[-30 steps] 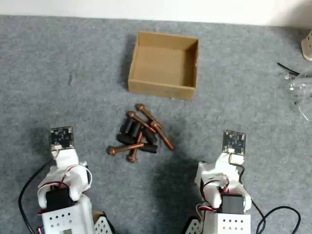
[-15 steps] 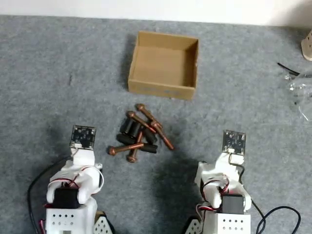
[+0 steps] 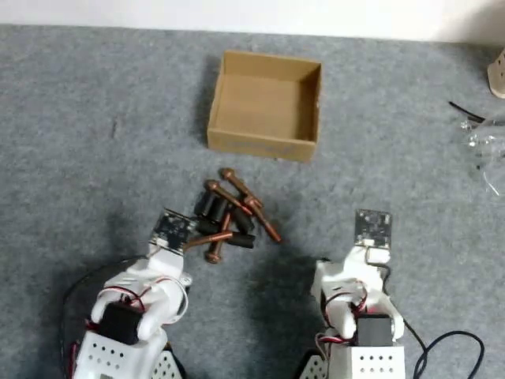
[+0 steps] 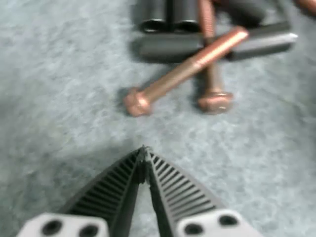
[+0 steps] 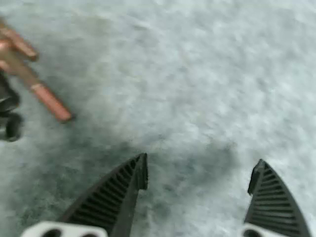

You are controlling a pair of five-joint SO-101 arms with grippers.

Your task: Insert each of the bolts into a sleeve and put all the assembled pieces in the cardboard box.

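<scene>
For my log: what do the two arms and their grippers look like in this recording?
The left arm and right arm have white plastic shells, black motors, thin red and white wires, a black cable near each base, and a dark square board at each wrist. The left gripper and right gripper have black, ribbed, tapered fingers on white mounts.

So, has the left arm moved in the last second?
Yes. In the high view the left arm has swung sideways toward the pile of bolts and sleeves, which lies unmoved near the cardboard box.
</scene>
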